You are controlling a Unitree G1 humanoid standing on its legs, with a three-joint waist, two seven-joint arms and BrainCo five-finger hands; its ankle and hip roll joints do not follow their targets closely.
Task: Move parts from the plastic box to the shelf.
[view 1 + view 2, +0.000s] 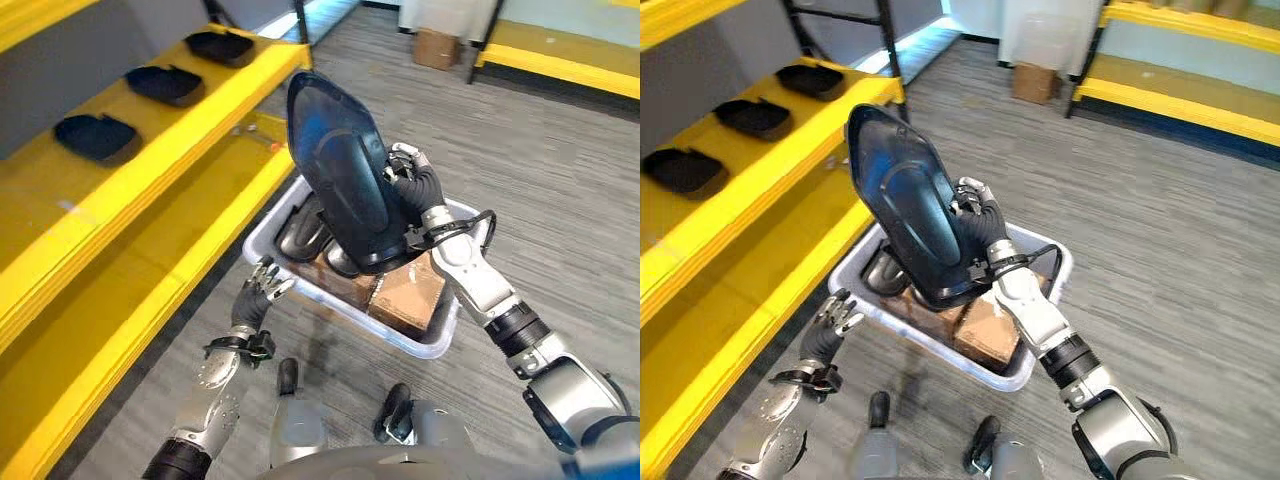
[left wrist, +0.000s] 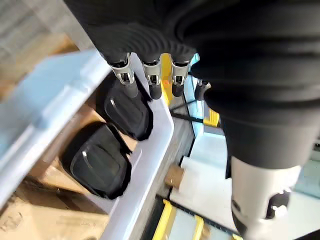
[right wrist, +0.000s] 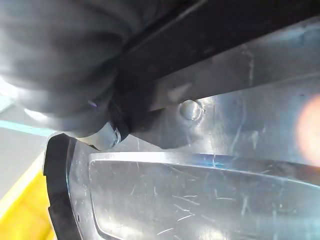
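The left hand (image 2: 150,60) hangs just above the rim of the plastic box (image 2: 155,135), its fingers (image 2: 126,80) straight and holding nothing. Inside the box, close to that rim, two black parts (image 2: 100,162) lie next to each other on brown cardboard (image 2: 45,175). Beyond the rim there is grey floor, and further a small cardboard carton (image 2: 175,176) and yellow bars (image 2: 165,220).

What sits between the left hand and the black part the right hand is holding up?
In the left eye view, the near rim of the plastic box lies between the left hand and the raised black part held by the right hand.
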